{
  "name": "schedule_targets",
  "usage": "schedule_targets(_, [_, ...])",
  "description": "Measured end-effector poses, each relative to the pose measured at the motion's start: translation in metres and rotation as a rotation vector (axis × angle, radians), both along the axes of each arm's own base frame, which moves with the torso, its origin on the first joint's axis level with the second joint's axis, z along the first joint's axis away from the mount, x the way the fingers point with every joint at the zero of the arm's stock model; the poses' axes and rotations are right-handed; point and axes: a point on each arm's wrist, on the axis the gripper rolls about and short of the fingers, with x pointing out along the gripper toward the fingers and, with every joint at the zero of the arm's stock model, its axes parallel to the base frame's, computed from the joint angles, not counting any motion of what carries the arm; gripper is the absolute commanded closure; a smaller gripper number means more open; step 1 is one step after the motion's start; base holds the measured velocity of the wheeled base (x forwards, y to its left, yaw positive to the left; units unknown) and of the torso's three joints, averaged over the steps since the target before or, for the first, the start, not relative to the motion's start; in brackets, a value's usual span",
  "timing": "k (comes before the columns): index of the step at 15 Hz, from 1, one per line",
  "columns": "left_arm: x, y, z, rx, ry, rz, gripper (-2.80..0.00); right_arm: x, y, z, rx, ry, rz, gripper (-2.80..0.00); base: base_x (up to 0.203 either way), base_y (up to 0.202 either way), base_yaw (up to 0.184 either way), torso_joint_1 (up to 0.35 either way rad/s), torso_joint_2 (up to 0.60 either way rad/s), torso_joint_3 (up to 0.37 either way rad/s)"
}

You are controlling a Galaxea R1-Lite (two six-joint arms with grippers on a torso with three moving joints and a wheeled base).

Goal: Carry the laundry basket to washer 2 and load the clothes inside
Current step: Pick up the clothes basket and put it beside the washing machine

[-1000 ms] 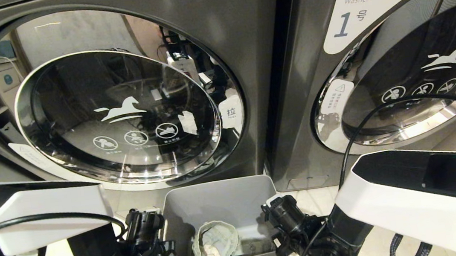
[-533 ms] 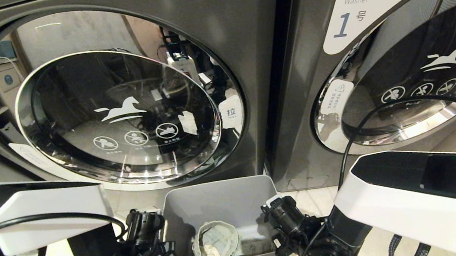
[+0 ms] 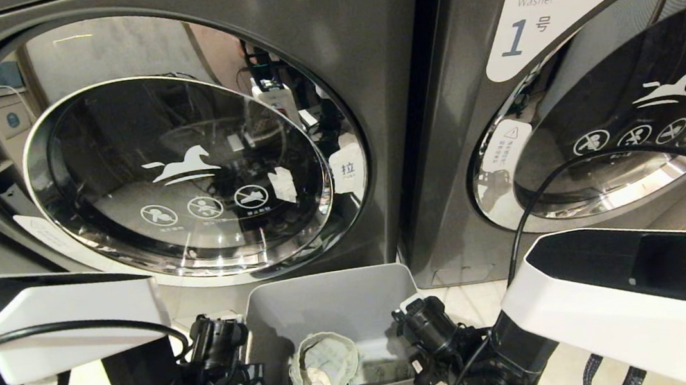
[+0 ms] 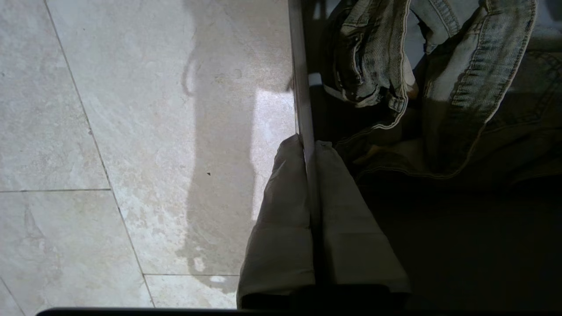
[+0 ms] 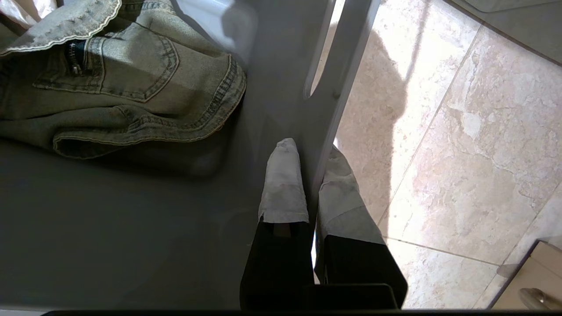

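You see nothing shift: both grippers, left and right, stay clenched on the basket walls (clothes inside), door unopened.

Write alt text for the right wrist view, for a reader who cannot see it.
The right gripper is shut on the side wall of the grey laundry basket, one finger inside and one outside, just below a handle slot. Faded denim clothes lie inside; pale floor tiles show beyond.
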Motion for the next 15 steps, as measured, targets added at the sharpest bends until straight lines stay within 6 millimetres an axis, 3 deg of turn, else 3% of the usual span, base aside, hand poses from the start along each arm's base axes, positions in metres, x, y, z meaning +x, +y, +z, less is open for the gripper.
schedule_targets(1, [0.000,0.000,0.000,0.006,0.001,0.001,-2.80,0.000,0.000,-0.001,-0.002,0.000,-0.002,-1.73,0.000,0.000,0.000,0.000,0.00,0.000])
schedule_targets(2, [0.000,0.000,0.000,0.006,-0.001,0.004,-2.80,0.000,0.000,-0.001,-0.008,0.002,-0.002,-2.80,0.000,0.000,0.000,0.000,0.00,0.000])
schedule_targets(9, [-0.001,0.000,0.000,0.007,0.000,0.001,-2.80,0.000,0.000,-0.001,-0.004,0.002,-0.005,-2.80,0.000,0.000,0.000,0.000,0.00,0.000])
schedule_targets(13, [-0.005,0.000,0.011,0.001,-0.021,-0.004,-2.80,0.000,0.000,0.014,0.037,-0.020,-0.014,-2.80,0.000,0.000,0.000,0.000,0.00,0.000])
schedule_targets(14, [-0.007,0.000,0.016,-0.002,-0.031,-0.006,0.00,-0.001,-0.001,0.019,0.045,-0.027,-0.015,-2.80,0.000,0.000,0.000,0.000,0.00,0.000])
schedule_targets(15, [-0.009,0.001,0.020,-0.004,-0.036,-0.007,0.00,-0.001,-0.001,0.024,0.053,-0.035,-0.015,-2.80,0.000,0.000,0.000,0.000,0.00,0.000])
